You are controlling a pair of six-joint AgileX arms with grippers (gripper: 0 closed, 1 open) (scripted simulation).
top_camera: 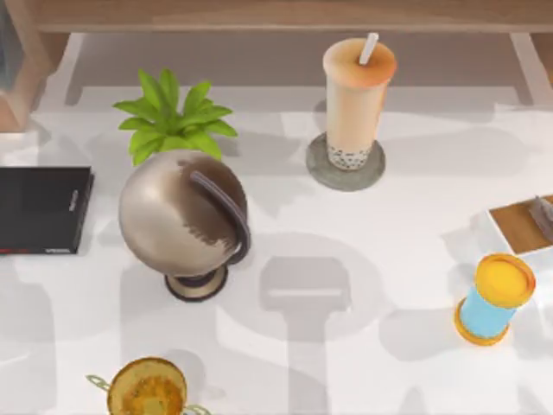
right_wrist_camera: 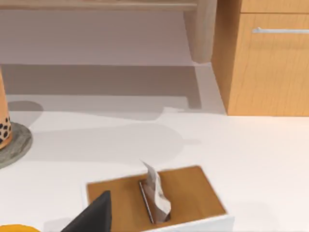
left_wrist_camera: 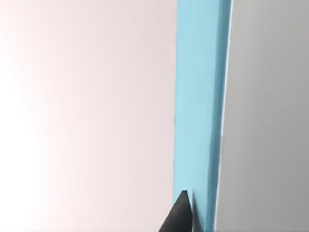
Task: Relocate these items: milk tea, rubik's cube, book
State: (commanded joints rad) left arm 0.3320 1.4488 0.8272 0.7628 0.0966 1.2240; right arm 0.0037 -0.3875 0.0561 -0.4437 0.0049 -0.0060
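The milk tea (top_camera: 354, 99), a tall clear cup of peach drink with dark pearls, orange lid and white straw, stands upright on a grey coaster (top_camera: 321, 171) at the back middle of the table. Its base edge (right_wrist_camera: 3, 123) appears in the right wrist view. The book's light blue cover (left_wrist_camera: 200, 111) runs close across the left wrist view. My left gripper (left_wrist_camera: 190, 217) is shut on it, one dark fingertip (left_wrist_camera: 179, 215) pressed against the cover. My right gripper (right_wrist_camera: 94, 217) hangs near the wooden tissue box (right_wrist_camera: 183, 193). The rubik's cube is out of view.
A metallic globe (top_camera: 183, 216) stands left of centre, a green plant (top_camera: 173, 117) behind it. A flat black slab (top_camera: 41, 209) lies at the left edge. A blue cylinder with yellow ends (top_camera: 492, 298) and the tissue box (top_camera: 523, 225) sit at the right. A golden cup (top_camera: 147, 389) is at the front.
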